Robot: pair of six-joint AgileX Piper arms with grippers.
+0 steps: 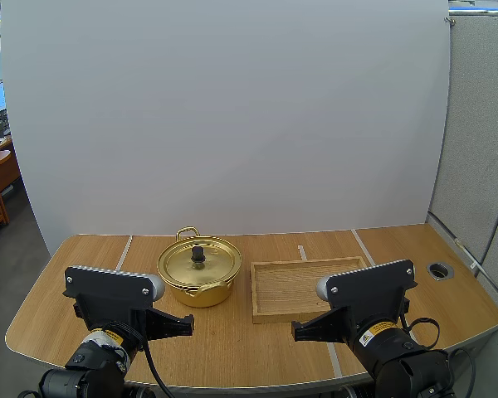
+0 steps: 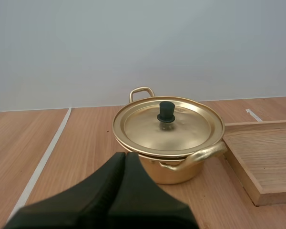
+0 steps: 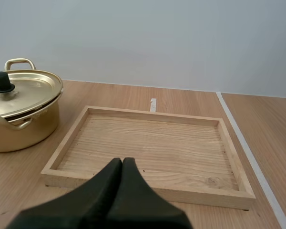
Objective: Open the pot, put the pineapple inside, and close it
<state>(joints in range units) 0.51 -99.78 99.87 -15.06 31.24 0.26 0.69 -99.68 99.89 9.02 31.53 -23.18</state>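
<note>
So here's the setup: the gold pot (image 1: 198, 272) sits on the tabletop (image 1: 58, 298) a bit left of center, and its lid (image 2: 168, 125) is on, black knob (image 2: 166, 111) sticking straight up in the middle. In the left wrist view the lid looks seated a touch unevenly on the rim, but it's covering the pot. One handle points to 12 o'clock, toward the back, the other to roughly 5 o'clock, toward the arms.

Just beside the pot, at its 3 o'clock, is the wooden tray (image 1: 260, 298). It's lying flat with nothing in it.

No pineapple on the tabletop or in the tray. With the lid on I can't see into the pot, so it could be in there already, or it just hasn't shown up. Honestly this scene fits both: pot shut with the fruit inside and the job wrapped up, or pot shut and the fruit yet to arrive. Can't call it from one look.

Both arms are parked at 6 o'clock, near the front edge. The left gripper (image 2: 125, 157) is clenched on nothing, fingers pressed into one dark wedge, aimed at the pot. The right gripper (image 3: 122, 163) is the same, clenched and empty, pointing over the tray's near edge. My guess is that layout is deliberate: left arm lined up with the knob for lid work, right arm facing the tray side, each with a clear lane.
</note>
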